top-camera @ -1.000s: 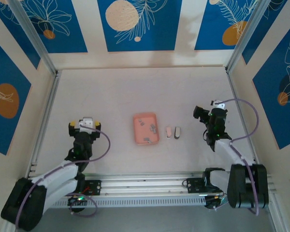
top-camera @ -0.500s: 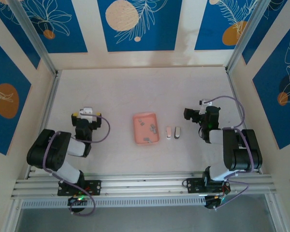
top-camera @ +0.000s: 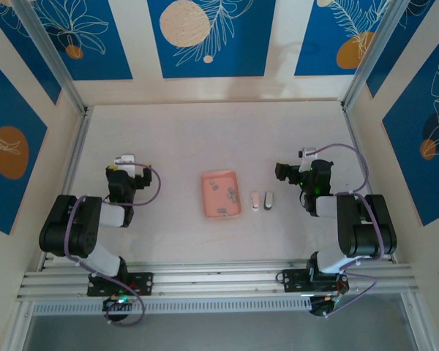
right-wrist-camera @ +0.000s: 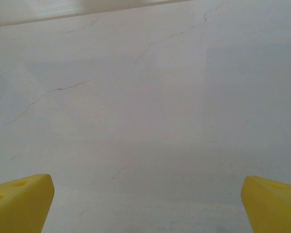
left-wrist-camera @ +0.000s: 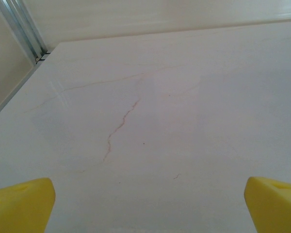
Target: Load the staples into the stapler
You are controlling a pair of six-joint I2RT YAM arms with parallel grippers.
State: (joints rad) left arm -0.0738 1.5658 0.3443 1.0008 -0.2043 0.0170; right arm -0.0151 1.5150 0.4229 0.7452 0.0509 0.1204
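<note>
The staples (top-camera: 232, 194) are lying as small grey bits inside the pink tray (top-camera: 205, 199) near the middle of the desk (top-camera: 175, 131), with the stapler (top-camera: 255, 200) lying just right of the tray as two small pieces side by side. The left end effector (left-wrist-camera: 148, 208) is standing released, fingers wide apart over bare desk toward the left edge, grasping nothing; the right end effector (right-wrist-camera: 148, 206) is standing likewise released and empty toward the right edge.

Staples (top-camera: 232, 194) lie in the tray (top-camera: 218, 199), stapler (top-camera: 268, 199) just to its right.
</note>
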